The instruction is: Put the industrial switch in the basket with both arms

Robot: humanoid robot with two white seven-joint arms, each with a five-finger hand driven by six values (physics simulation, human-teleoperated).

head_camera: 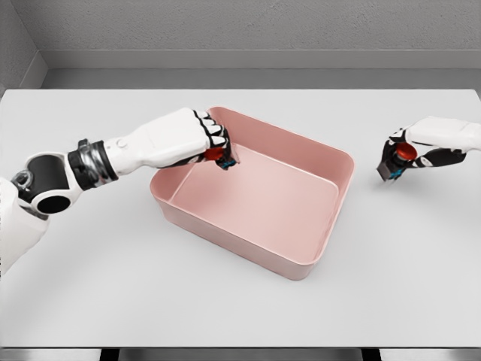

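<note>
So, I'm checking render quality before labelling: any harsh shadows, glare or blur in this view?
Head view: lighting is soft and even, no glare on the table; the basket casts only a faint shadow; the switches in the left hand and right hand look slightly soft, fine detail unreadable.

simulated test bench | bare white table [240,316] | plain grey walls [248,26]

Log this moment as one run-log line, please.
left hand: shut on industrial switch, over pink basket rim | right hand: shut on second switch, right of basket
</note>
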